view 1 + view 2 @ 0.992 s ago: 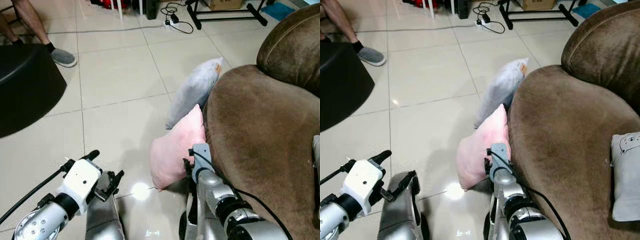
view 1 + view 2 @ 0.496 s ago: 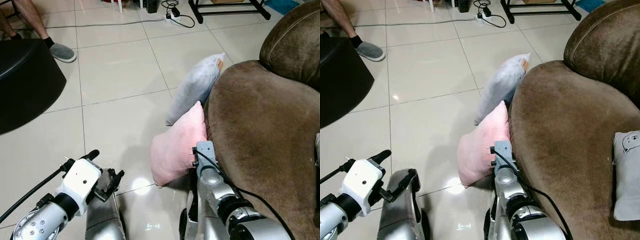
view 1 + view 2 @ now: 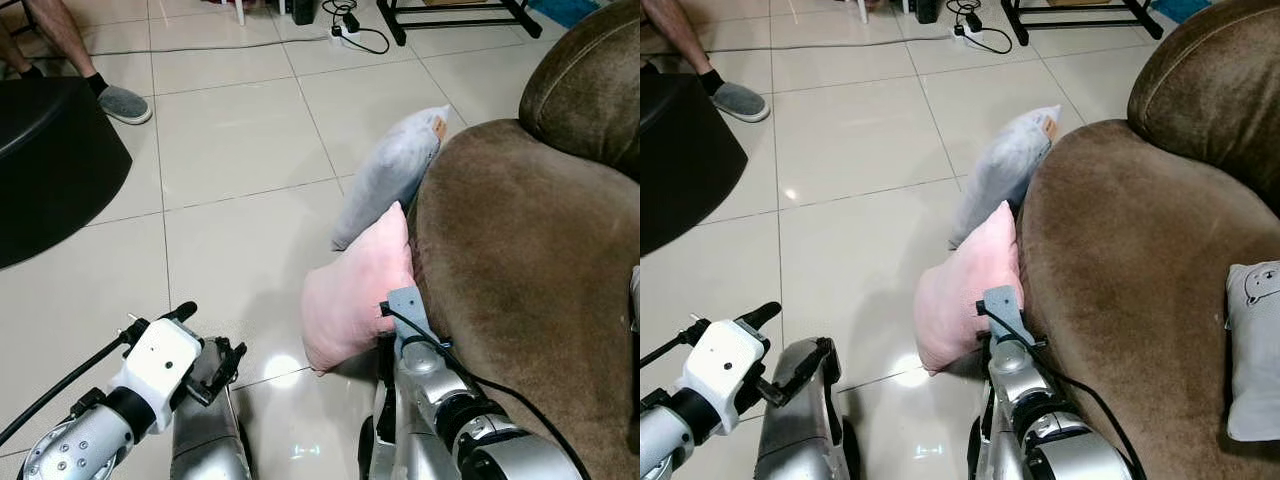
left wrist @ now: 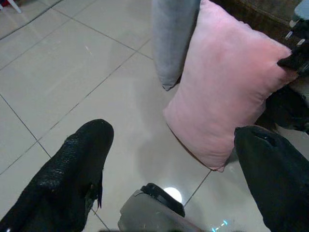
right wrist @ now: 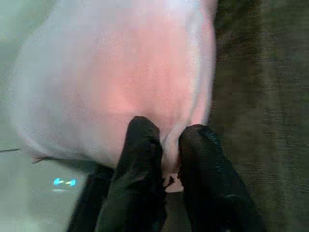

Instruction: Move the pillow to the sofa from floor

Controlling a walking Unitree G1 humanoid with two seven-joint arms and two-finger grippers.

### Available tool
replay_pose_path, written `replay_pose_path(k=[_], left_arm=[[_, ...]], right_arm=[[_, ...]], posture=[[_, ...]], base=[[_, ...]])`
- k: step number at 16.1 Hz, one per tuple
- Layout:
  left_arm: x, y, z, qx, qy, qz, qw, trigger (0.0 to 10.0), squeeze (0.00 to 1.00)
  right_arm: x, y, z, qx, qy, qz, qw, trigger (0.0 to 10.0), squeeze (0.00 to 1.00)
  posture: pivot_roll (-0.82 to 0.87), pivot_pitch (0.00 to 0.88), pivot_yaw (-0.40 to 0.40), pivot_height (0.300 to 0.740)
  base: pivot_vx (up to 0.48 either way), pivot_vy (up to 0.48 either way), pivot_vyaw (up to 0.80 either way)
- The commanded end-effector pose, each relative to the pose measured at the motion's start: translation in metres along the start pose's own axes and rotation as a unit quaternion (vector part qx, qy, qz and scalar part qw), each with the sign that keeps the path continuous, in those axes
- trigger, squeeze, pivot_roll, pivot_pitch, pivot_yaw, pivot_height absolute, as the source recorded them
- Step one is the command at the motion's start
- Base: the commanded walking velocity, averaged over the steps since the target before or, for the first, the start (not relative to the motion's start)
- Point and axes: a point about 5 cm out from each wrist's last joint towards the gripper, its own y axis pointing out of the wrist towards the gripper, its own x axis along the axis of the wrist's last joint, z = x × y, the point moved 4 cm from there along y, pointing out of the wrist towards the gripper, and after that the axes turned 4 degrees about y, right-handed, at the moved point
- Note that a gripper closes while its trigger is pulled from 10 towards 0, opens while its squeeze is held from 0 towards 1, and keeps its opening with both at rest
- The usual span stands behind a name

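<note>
Right gripper pinches the lower edge of the pink pillow, apparently a fold of fabric; pillow stands on floor against sofa. Left gripper spread, off to its side.

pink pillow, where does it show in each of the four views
Left eye view: soft pink pillow low centre, leaning on the brown sofa.
Right eye view: low centre, against the sofa's seat.
Left wrist view: upper right, beside the grey pillow.
Right wrist view: close up, a fold pinched in the right pincer.
Shared landmark: the brown sofa.
</note>
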Motion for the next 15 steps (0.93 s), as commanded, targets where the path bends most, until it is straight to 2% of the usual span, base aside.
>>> replay_pose_path(k=[1, 3, 8, 9, 10, 15], left_arm=[[0.0005, -0.0031, -0.0026, -0.009, 0.003, 0.004, 1.000, 10.0, 0.87], [0.0004, -0.0024, -0.0028, -0.012, 0.004, 0.004, 1.000, 10.0, 0.87], [-0.0006, -0.0011, -0.0031, -0.013, 0.007, 0.005, 1.000, 10.0, 0.87], [-0.0008, -0.0014, -0.0034, -0.013, 0.007, 0.005, 1.000, 10.0, 0.87], [-0.0008, -0.0017, -0.0035, -0.013, 0.007, 0.005, 1.000, 10.0, 0.87], [-0.0020, -0.0035, -0.0037, -0.012, 0.006, 0.007, 1.000, 10.0, 0.87]], right_arm=[[-0.0080, -0.0016, 0.0075, 0.021, 0.014, 0.021, 0.999, 0.0, 0.00], [-0.0075, -0.0022, 0.0116, 0.032, 0.024, 0.021, 0.999, 0.0, 0.00], [-0.0060, -0.0014, 0.0101, 0.039, 0.042, 0.020, 0.998, 0.0, 0.00], [-0.0040, -0.0015, 0.0123, 0.048, 0.047, 0.015, 0.998, 10.0, 0.79], [-0.0031, -0.0015, 0.0128, 0.050, 0.048, 0.013, 0.998, 10.0, 1.00], [-0.0004, -0.0018, 0.0122, 0.043, 0.063, 0.002, 0.997, 10.0, 1.00]], posture=[[0.11, 0.241, -0.053, 0.526], [0.12, 0.240, -0.053, 0.526], [0.11, 0.236, -0.057, 0.526], [0.11, 0.237, -0.058, 0.526], [0.11, 0.240, -0.058, 0.526], [0.12, 0.248, -0.057, 0.526]], base=[[0.000, 0.000, 0.00], [0.000, 0.000, 0.00], [0.000, 0.000, 0.00], [0.000, 0.000, 0.00], [0.000, 0.000, 0.00], [0.000, 0.000, 0.00]])
